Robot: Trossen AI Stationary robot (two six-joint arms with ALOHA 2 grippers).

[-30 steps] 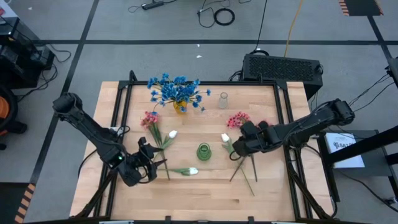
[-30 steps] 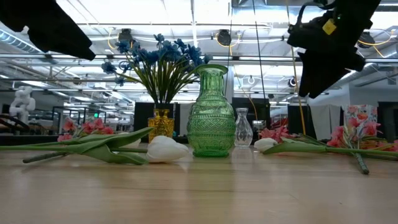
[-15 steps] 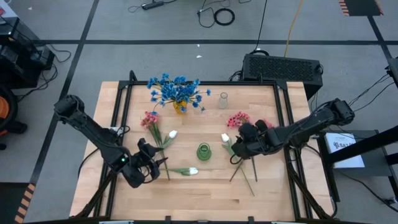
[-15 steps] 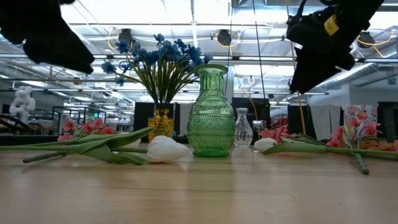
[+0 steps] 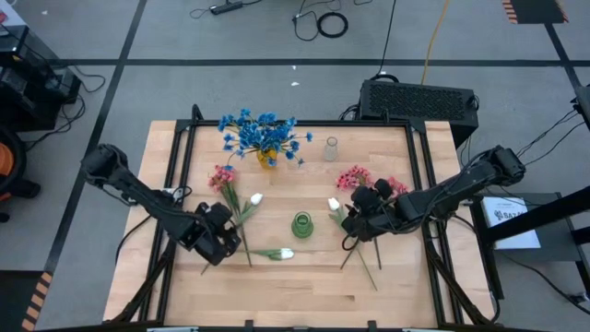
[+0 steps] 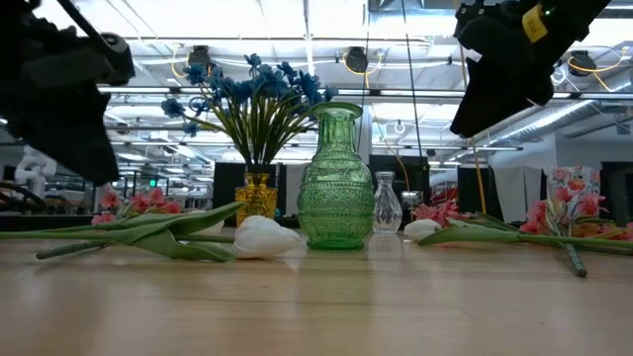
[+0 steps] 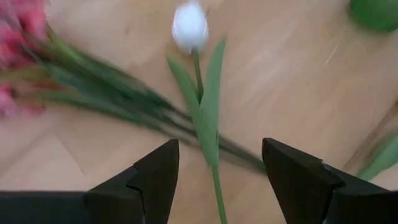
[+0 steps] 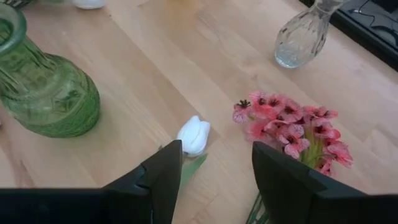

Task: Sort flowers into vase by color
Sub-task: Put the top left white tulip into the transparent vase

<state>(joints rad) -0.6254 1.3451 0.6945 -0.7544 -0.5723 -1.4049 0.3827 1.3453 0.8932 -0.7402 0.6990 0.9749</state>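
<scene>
Landmark: the green vase (image 5: 301, 225) is standing near the middle of the table (image 5: 387, 286), with nothing in it yet.

Left gripper (image 5: 221, 242): over the last second it has been swinging in from the left of the green vase, and it is now hanging over the stems lying there; its fingers are partly open and gripping nothing.

Left gripper's target: its own camera is looking down at a slant on a white tulip (image 7: 189, 26), whose stem is running between the two fingers (image 7: 158, 177), so I am judging that a pick of this flower is coming next.

Right gripper (image 5: 358, 221): it is sliding a little nearer the green vase from the right, fingers parted and carrying nothing, hovering above a second white tulip (image 8: 194, 135) that lies just beside a pink sprig (image 8: 292, 127).

Blue flowers (image 5: 261, 135): already standing in the small yellow vase (image 5: 265, 160) behind the green vase, so that colour is looking done.

Clear vase (image 5: 331, 148): standing unfilled behind the green vase, toward the right.

Other flowers: a pink sprig (image 5: 222, 177) is lying left of the green vase, and a third white tulip (image 5: 285, 254) is lying in front of it.

Meaning for the task: both arms are closing on flowers at once, but no flower is being lifted yet; white and pink are still to be sorted.
</scene>
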